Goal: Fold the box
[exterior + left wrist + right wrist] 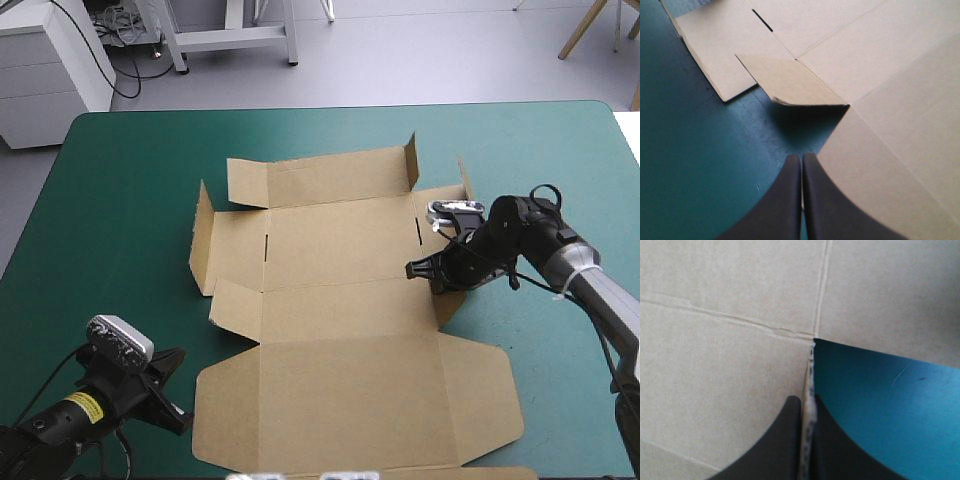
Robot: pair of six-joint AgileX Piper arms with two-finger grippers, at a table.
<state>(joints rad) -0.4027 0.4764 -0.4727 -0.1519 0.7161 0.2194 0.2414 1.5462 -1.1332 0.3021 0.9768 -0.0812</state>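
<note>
The brown box lies as a cut sheet in the middle of the table, mostly flat. Its left side flap and the far right corner flaps stand partly raised. My right gripper is at the box's right side, shut on a side flap whose thin edge runs up between the black fingers. My left gripper hovers near the table's front left, just off the box's near left corner. In the left wrist view its fingers meet with nothing between them, and a small flap ahead is lifted slightly.
The bare teal-green cover spreads wide on the left and along the far edge. The box's large near panel reaches almost to the table's front edge. To the right of the box a narrower strip of cover is crossed by the right arm.
</note>
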